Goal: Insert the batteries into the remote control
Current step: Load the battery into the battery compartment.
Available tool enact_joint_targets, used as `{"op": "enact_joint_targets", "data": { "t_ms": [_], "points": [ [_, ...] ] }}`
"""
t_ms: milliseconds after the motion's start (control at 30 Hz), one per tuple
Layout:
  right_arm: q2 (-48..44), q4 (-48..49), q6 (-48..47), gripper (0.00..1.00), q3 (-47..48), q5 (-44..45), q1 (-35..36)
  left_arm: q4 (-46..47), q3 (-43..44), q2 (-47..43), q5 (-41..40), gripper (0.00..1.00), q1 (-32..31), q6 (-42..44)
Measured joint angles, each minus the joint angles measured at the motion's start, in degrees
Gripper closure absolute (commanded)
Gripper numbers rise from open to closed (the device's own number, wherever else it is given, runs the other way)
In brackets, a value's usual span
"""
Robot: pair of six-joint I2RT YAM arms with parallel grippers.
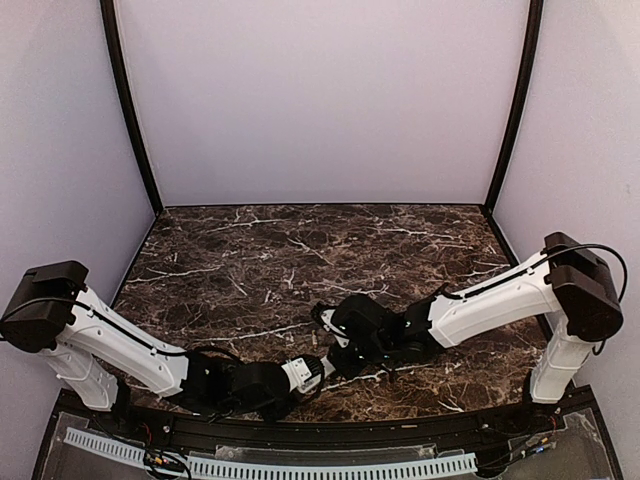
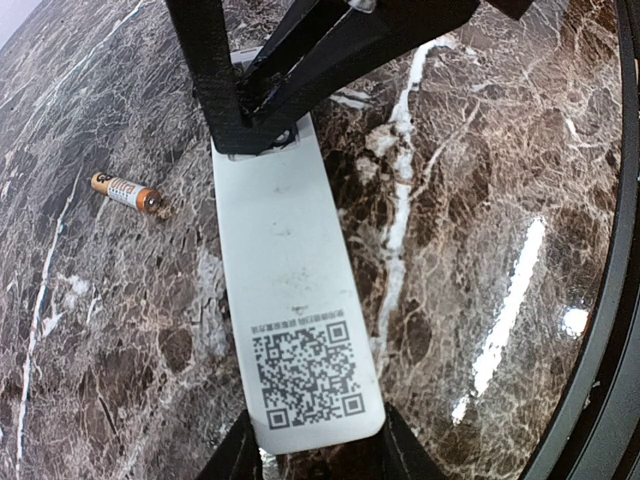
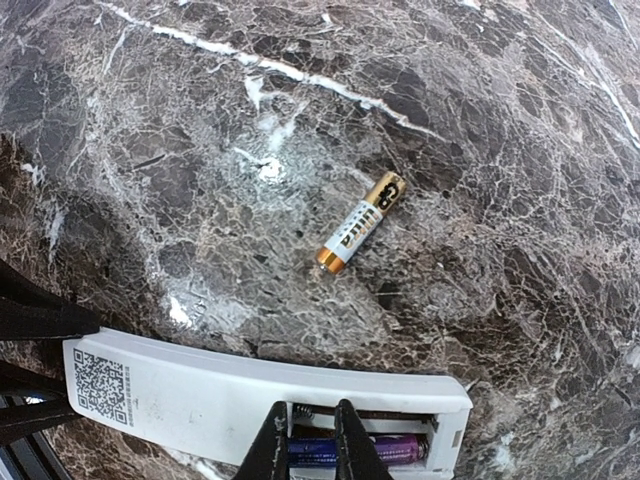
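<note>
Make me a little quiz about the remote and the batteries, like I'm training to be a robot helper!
1. Fill in: the left gripper holds the remote control at the end printed with a ___ code.
2. True or false: the remote's battery compartment is empty.
3. Where is the loose battery?
A) lying on the table beside the remote
B) standing on top of the remote
C) between the left gripper's fingers

Key: 1 QR. 2 False, one battery already lies inside. 3 A.
</note>
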Motion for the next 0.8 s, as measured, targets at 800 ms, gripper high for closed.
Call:
{"op": "enact_joint_targets", "data": {
  "t_ms": [800],
  "points": [
    [-0.9, 16.5, -0.4, 0.86, -10.0, 3.0, -1.9, 0.6, -2.6, -2.7, 2.0, 0.91, 0.3, -0.1]
  ]
}}
